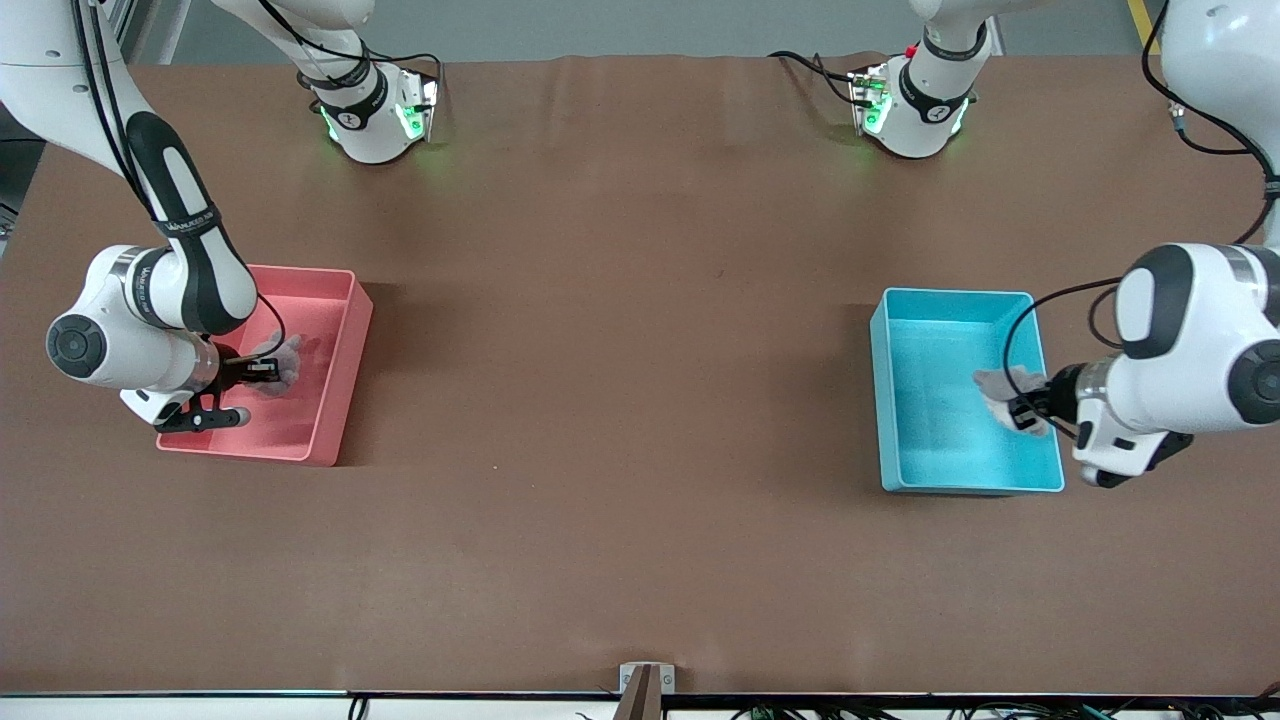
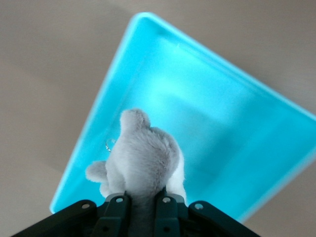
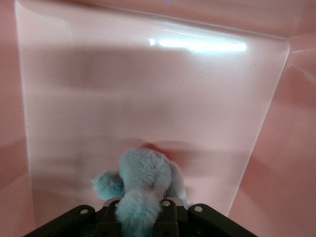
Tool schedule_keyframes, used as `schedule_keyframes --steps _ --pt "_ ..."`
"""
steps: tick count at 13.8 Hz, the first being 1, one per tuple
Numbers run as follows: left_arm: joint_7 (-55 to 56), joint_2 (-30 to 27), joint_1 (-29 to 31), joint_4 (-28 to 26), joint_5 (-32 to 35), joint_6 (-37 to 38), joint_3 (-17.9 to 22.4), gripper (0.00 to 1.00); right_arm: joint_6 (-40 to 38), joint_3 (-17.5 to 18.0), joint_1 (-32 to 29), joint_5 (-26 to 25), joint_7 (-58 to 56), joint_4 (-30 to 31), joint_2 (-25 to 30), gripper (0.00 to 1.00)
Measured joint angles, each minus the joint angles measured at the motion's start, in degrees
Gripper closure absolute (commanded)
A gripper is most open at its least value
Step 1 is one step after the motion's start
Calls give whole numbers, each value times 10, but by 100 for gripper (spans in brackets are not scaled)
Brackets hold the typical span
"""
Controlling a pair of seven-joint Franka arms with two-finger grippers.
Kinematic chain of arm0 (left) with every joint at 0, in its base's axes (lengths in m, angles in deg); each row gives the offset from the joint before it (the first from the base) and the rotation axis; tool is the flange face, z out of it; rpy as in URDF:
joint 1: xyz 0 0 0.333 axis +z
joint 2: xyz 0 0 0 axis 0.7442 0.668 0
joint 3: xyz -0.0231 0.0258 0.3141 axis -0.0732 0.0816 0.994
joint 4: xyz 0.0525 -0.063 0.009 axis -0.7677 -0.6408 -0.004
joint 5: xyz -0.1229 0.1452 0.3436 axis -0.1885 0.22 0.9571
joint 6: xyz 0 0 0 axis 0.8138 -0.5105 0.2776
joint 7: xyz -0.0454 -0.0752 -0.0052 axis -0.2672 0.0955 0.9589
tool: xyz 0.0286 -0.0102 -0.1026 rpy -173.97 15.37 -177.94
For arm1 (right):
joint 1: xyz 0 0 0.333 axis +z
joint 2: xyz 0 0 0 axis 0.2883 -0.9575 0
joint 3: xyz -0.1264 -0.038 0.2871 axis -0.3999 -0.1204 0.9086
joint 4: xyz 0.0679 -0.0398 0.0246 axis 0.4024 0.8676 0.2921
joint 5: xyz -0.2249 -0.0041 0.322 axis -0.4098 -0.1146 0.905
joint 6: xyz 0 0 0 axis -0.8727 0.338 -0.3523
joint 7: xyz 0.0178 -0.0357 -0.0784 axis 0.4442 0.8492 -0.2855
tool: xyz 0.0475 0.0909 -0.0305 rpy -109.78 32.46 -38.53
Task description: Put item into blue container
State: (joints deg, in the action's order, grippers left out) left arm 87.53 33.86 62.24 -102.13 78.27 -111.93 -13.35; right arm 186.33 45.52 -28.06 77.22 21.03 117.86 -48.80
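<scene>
— Brown tabletop (image 1: 620, 400) all the way across, with the arms' bases along its top edge. Where does the blue container sit?

— The blue container (image 1: 905, 480) stands toward the left arm's end of the tabletop, a light cyan rectangular bin with smooth walls and a thin rim. In the left wrist view the same bin (image 2: 237, 123) shows a bare floor.

— And the item?

— A small grey plush toy (image 1: 1000, 385) hangs over the inside of the blue container, at the side closest to the left arm. The left gripper (image 1: 1022, 412) is clamped on it: the left wrist view shows the black fingers (image 2: 116, 217) pressed against the lower end of the plush (image 2: 143, 163), the rest of the toy sticking out over the bin's floor. The toy does not touch the floor.

— What about the other arm?

— Its gripper is busy too. The right gripper (image 1: 265, 372) is down in a pink bin (image 1: 340, 400) of like size, toward the right arm's end of the tabletop, well apart from the blue one. It is closed on a second grey plush toy (image 1: 285, 360). In the right wrist view that fluffy toy (image 3: 145, 182) is pinched between the fingers (image 3: 168, 217) over the pink bin's pale floor (image 3: 148, 89), with a bright strip of reflected light on it.

— Anything else on the surface?

— A small bracket (image 1: 646, 680) at the edge nearest the front camera.
</scene>
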Motion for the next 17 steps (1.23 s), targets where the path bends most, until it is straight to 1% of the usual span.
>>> schedule_keyframes --steps 1,3,5,7,9,11,12,14,17 --pt "-2 8 9 -2 0 0 -1 0 -13 1 1 0 0 -6 7 88" --pt "-2 19 14 -2 0 -1 -1 0 -58 5 6 0 -1 -25 38 88" --pt "-1 18 14 1 0 -1 -2 0 -118 7 22 0 -1 -45 85 89" --pt "-1 12 14 10 1 -1 -5 0 -182 8 47 0 2 -67 131 89" --pt "-1 -4 14 21 2 -1 -6 0 -251 10 86 1 39 -94 161 89" --pt "-2 -29 14 32 2 -1 -7 0 -304 12 145 2 121 -124 169 89" --pt "-2 -43 14 39 2 0 -8 0 -318 14 183 3 175 -136 169 89" --pt "-2 -69 14 56 2 4 -8 0 -321 16 273 8 302 -151 168 89" --pt "-51 -101 14 88 3 33 -8 0 -298 18 391 62 473 -175 148 89"
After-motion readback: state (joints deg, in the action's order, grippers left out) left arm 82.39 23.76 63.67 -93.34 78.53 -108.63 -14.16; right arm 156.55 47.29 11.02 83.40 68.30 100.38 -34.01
